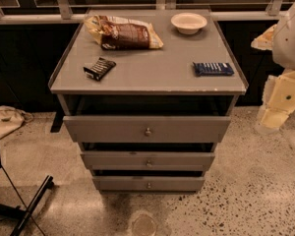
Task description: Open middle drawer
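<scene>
The grey cabinet (59,82) has three drawer fronts stacked below its top. The middle drawer (113,161) is a low grey front of medium width with a small round metal knob (148,163) at its centre. It sits under the taller, wider top drawer (98,129), which stands out a little with a dark gap above it, and over the narrowest bottom drawer (118,184). My gripper (274,116) hangs at the right edge of the view on the white and cream arm, well to the right of the cabinet, higher than the top drawer and touching nothing.
On the cabinet top lie a snack bag (124,33), a white bowl (189,22), a dark bar (99,68) and a blue packet (213,69). A black stand leg (32,204) lies on the speckled floor at the left. A dark wall and a rail run behind.
</scene>
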`<state>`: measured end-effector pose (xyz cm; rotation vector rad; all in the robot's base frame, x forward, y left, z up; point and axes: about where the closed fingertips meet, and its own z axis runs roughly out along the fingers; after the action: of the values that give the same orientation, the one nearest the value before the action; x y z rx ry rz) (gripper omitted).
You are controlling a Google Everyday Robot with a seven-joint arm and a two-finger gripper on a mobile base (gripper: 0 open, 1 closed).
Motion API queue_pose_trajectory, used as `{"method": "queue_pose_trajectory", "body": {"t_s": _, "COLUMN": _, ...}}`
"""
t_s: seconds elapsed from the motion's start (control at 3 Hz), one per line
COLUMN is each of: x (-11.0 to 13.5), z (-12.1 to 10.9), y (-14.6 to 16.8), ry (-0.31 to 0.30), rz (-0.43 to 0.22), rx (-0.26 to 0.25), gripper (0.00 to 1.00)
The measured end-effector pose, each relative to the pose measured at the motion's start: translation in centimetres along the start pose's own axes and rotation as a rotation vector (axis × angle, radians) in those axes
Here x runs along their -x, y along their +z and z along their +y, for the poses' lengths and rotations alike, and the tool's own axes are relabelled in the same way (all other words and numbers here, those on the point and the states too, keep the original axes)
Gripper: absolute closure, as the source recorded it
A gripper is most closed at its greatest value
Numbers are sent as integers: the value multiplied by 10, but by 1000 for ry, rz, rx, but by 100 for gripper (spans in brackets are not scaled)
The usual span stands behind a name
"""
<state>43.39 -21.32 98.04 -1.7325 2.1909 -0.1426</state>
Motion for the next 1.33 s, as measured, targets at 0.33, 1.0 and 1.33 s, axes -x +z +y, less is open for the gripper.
{"method": "queue_pose_trajectory", "body": {"t_s": 0.33, "x": 3, "z": 29, "y": -1, "ry": 65, "rz": -63, "rx": -42, "gripper": 0}}
{"method": "queue_pose_trajectory", "body": {"t_s": 1.0, "x": -41, "z": 110, "y": 118, "ry": 409, "rz": -318, "rx": 63, "gripper": 0}}
{"method": "queue_pose_trajectory", "body": {"t_s": 1.33, "x": -39, "z": 117, "y": 194, "ry": 547, "rz": -520, "rx": 111, "gripper": 0}}
